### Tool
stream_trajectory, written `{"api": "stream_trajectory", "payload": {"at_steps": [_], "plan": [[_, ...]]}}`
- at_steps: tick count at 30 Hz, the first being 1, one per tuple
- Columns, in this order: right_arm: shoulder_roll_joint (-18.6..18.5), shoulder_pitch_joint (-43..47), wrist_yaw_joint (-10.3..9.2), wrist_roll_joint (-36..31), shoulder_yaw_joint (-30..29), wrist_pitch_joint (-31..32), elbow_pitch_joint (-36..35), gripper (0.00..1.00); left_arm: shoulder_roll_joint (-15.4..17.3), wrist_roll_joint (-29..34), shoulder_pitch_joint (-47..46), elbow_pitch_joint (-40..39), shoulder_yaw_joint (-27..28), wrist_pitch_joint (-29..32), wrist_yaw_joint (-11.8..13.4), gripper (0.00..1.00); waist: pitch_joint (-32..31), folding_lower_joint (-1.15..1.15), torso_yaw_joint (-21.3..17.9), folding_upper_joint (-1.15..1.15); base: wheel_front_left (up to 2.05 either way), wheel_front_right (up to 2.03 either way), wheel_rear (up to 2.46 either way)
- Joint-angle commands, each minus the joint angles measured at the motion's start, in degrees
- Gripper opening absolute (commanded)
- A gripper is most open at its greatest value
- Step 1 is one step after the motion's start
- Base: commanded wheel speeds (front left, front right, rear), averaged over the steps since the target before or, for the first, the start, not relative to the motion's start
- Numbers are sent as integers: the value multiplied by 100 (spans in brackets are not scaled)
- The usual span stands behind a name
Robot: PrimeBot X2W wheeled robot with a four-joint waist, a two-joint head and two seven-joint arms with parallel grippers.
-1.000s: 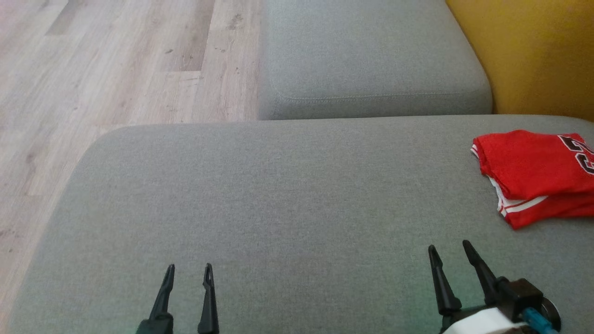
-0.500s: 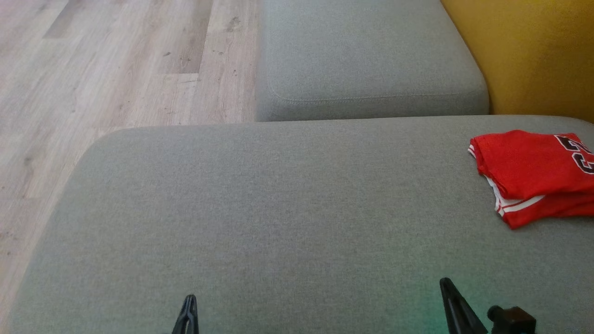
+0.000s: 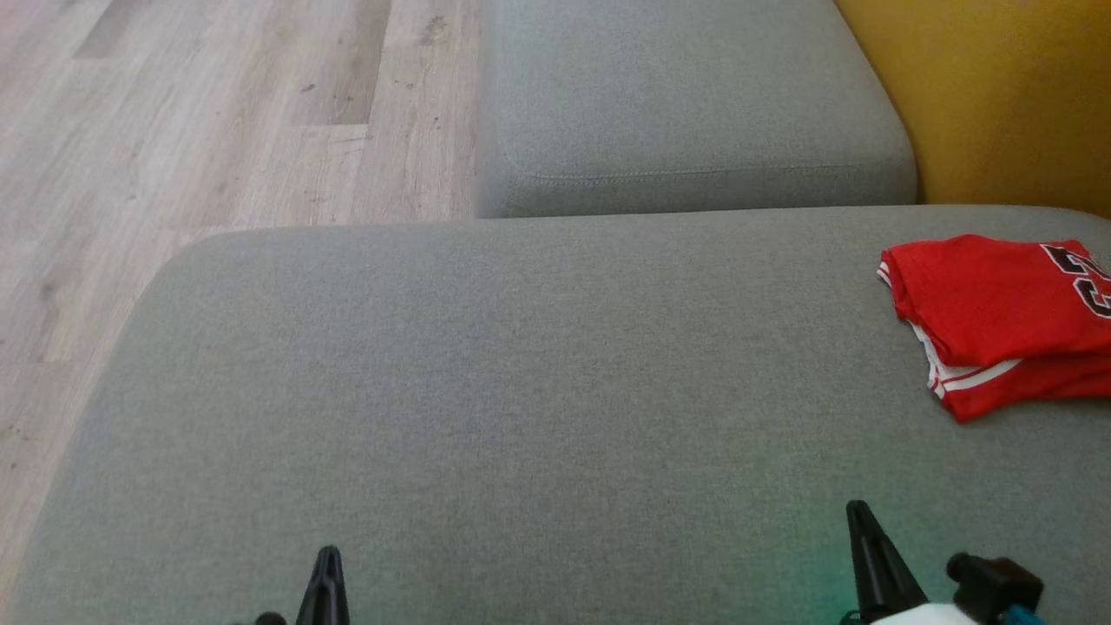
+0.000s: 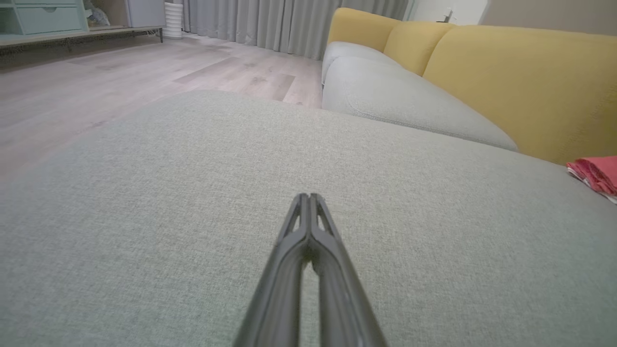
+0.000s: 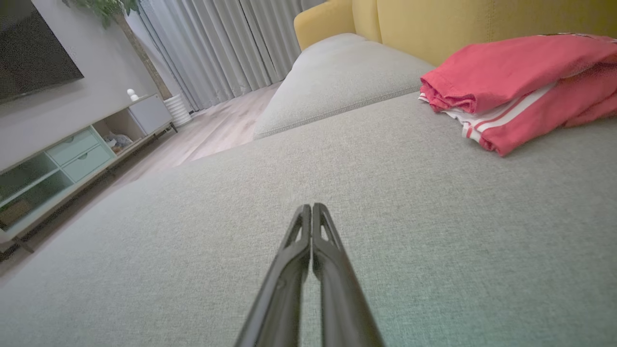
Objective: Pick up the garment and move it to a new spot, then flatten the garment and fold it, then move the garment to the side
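At the frame's right edge, the soft, light garment (image 3: 998, 321) is best pinched by its folded edge; both grippers' jaws are closed, empty.

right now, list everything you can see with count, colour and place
garment: one, red with white stripes, folded, at the near cushion's right edge
seat cushions: two, grey, a large near one and another beyond it
backrest cushions: three seen, yellow, behind the seats
floor: one, pale wood, left of the sofa
curtains: grey, far end of the room
cabinet: one, pale with green drawers, against the wall
screen: one, dark, above the cabinet
left tool: one, dark, shut and empty, over the near cushion
right tool: one, dark, shut and empty, short of the garment
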Motion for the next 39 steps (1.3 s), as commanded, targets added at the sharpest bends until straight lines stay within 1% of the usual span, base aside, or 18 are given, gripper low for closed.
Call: {"api": "stream_trajectory", "payload": {"at_steps": [1, 25, 26, 39], "plan": [[-26, -323, 6, 217, -34, 37, -219, 0, 2, -200, -357, -195, 111, 32, -38, 0, 14, 0, -2, 0, 0, 0, 0], [-44, -627, 14, 1947, -282, 433, -305, 0, 3, -1910, -669, -249, 504, 454, -318, 0, 195, 0, -35, 0, 0, 0, 0], [-44, -627, 14, 1947, -282, 433, -305, 0, 3, -1910, -669, -249, 504, 454, -318, 0, 195, 0, -35, 0, 0, 0, 0], [-49, -785, 18, 2839, -417, 643, -350, 0, 2, -2796, -831, -276, 710, 674, -463, 0, 289, 0, -52, 0, 0, 0, 0]]}}
